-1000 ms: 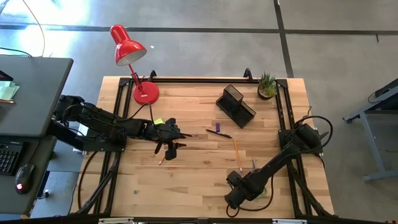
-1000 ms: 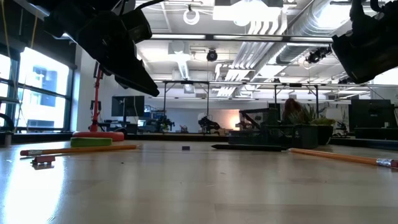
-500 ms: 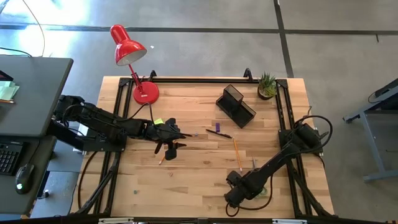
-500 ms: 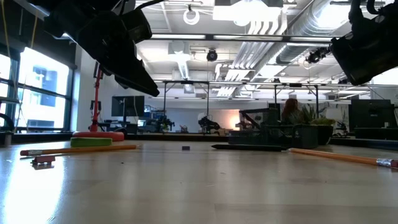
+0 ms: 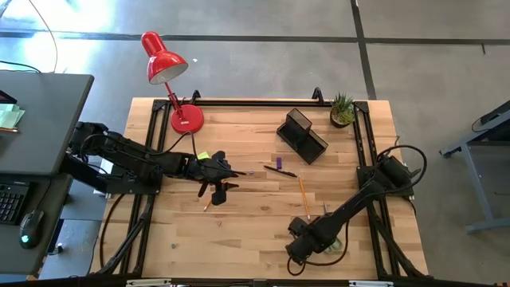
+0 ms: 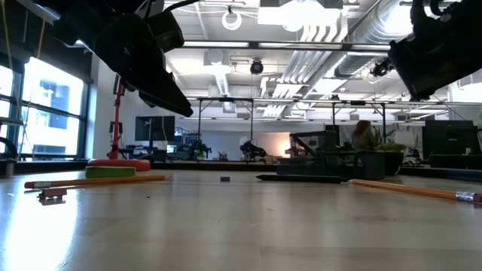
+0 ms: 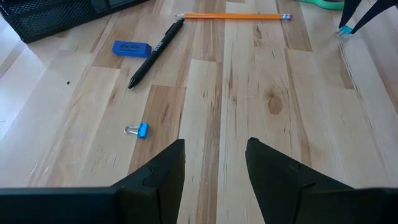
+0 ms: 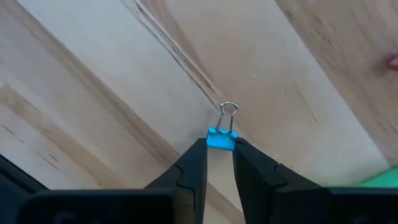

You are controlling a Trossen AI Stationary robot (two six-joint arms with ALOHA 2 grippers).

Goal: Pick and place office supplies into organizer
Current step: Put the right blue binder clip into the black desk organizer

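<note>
My table (image 5: 255, 239) looked the same as a second before: red lamp (image 5: 163, 60) and organizer (image 5: 303, 134) in their places, the organizer at the far side beside the potted plant (image 5: 343, 109). My left gripper (image 7: 214, 162) stayed put mid-table with fingers parted and holding nothing, near the sticky-note block (image 5: 202, 157). What changed was my right gripper (image 8: 219, 163) at the near right: it had narrowed and now pinched a small blue binder clip (image 8: 221, 138) between its fingertips. The pen (image 7: 155, 53), pencil (image 7: 233, 16), blue eraser (image 7: 132, 48) and a second binder clip (image 7: 138, 130) lay unmoved on the wood.
</note>
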